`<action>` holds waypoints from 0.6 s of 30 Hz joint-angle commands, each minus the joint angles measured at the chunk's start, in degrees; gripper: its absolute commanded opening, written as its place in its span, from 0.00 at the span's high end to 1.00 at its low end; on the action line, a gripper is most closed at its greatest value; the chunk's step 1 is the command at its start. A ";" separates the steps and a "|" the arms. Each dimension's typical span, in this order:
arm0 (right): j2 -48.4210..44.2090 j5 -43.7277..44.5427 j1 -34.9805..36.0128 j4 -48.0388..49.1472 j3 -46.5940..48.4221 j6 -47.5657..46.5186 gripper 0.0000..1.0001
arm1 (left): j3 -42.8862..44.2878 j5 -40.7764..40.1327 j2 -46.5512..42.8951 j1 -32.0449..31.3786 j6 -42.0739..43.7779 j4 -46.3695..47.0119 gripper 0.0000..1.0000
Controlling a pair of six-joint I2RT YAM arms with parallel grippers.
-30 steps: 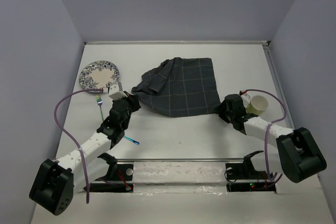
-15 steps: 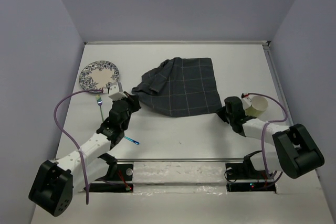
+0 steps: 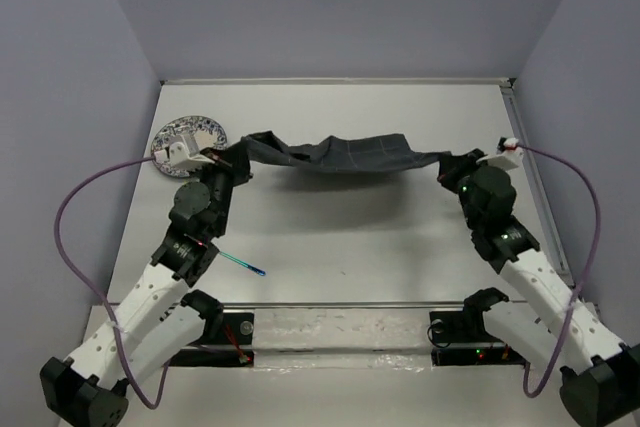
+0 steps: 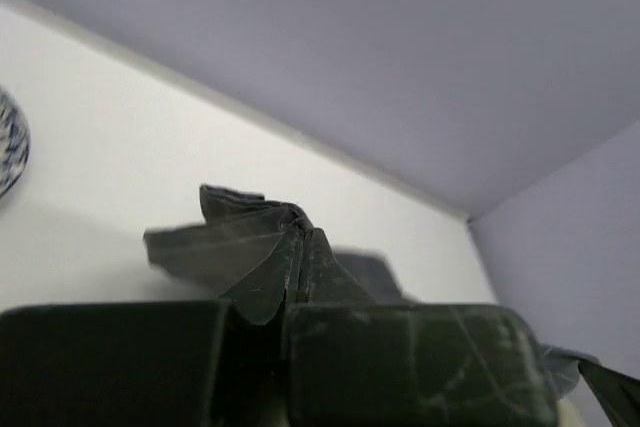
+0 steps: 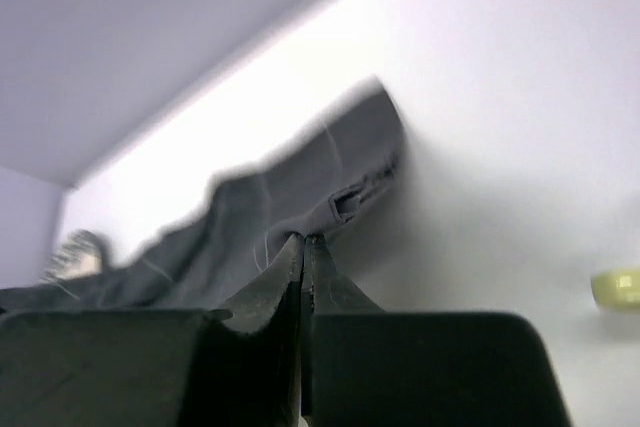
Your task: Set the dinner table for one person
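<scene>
The dark grey cloth [image 3: 345, 154] with thin pale grid lines hangs slack in the air between my two grippers, above the white dinner table [image 3: 340, 237]. My left gripper [image 3: 236, 155] is shut on its left end, and the left wrist view shows the cloth [image 4: 240, 247] bunched at the closed fingertips [image 4: 300, 239]. My right gripper [image 3: 447, 161] is shut on its right end, and the right wrist view shows the cloth [image 5: 300, 197] pinched at the tips [image 5: 304, 240]. A blue-patterned plate [image 3: 196, 130] lies at the far left, partly hidden by my left wrist.
A blue-handled utensil [image 3: 240, 263] lies on the table by the left arm. A pale yellow object [image 5: 618, 287] shows at the right edge of the right wrist view. Side walls bound the table at left and right. The cloth's shadow falls on the table beneath it.
Both arms have risen and spread apart, lifting the cloth off the table so that it sags between them. The cup and the fork no longer show in the top view.
</scene>
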 commanded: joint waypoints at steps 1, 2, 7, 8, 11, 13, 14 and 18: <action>-7.79 2.64 0.10 -5.85 11.78 -10.82 1.00 | 12.29 -1.37 -4.45 -0.13 3.18 -0.85 1.00; -8.76 1.68 0.10 -8.21 16.06 -11.44 1.00 | 14.42 -0.93 -4.80 -0.12 3.36 -1.46 1.00; -11.23 -2.37 0.10 -15.52 29.01 -13.02 1.00 | 23.75 0.48 -5.34 -0.21 4.50 -4.01 1.00; -10.79 -3.94 0.10 -17.62 30.68 -13.28 1.00 | 24.19 0.22 -4.98 -0.21 4.59 -4.19 1.00; -7.90 -4.49 0.10 -18.52 34.47 -13.90 1.00 | 24.72 -0.48 -2.62 -0.12 4.68 -3.93 1.00; -6.05 -4.40 0.10 -18.34 35.35 -14.25 1.00 | 24.28 -0.57 0.18 -0.21 4.68 -3.23 1.00; -4.13 -4.31 0.10 -18.08 35.35 -14.43 1.00 | 23.85 -0.74 1.07 -0.12 4.68 -2.70 1.00; 2.37 -4.31 0.10 -13.88 34.21 -16.54 1.00 | 20.68 -3.46 6.43 -0.12 4.50 -0.42 1.00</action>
